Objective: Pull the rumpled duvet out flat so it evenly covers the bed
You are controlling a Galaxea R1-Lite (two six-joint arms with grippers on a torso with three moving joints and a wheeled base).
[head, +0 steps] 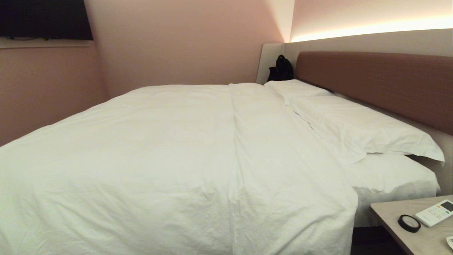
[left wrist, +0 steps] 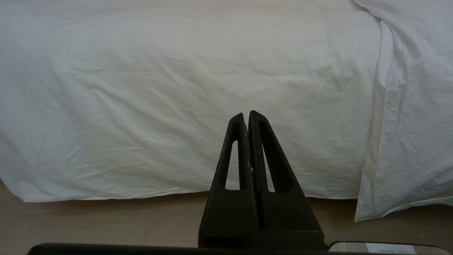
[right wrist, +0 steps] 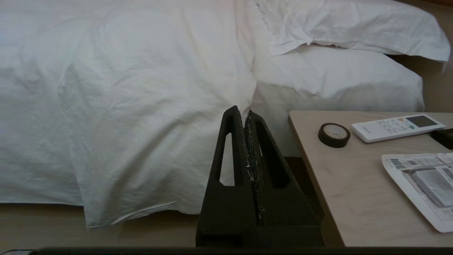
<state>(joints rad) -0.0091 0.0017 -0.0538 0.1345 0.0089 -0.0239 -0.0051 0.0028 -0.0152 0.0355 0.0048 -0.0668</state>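
Bed [head: 393, 83]: fills most of the head view; brown headboard runs along its 3 o'clock side, with a beige surround.
Duvet [head: 170, 152]: white and creased, spread over the mattress from 9 o'clock across to the pillows; a fold line runs down the middle, and its near edge hangs over the bedside almost to the floor [left wrist: 106, 223].
Pillows [head: 357, 124]: two white ones in a row against the headboard, from 1 to 3 o'clock.
Tabletop [head: 410, 241]: pale wood, at 4 to 5 o'clock beside the bed; carries a white remote [head: 435, 211], a black tape roll [head: 409, 223] and a printed sheet [right wrist: 421, 184].
Bag [head: 281, 69]: black, at 1 o'clock in the far corner.
Left tool [left wrist: 247, 117]: fingers pressed together, empty, low before the duvet's hanging edge.
Right tool [right wrist: 241, 112]: fingers pressed together, empty, beside the tabletop's edge.
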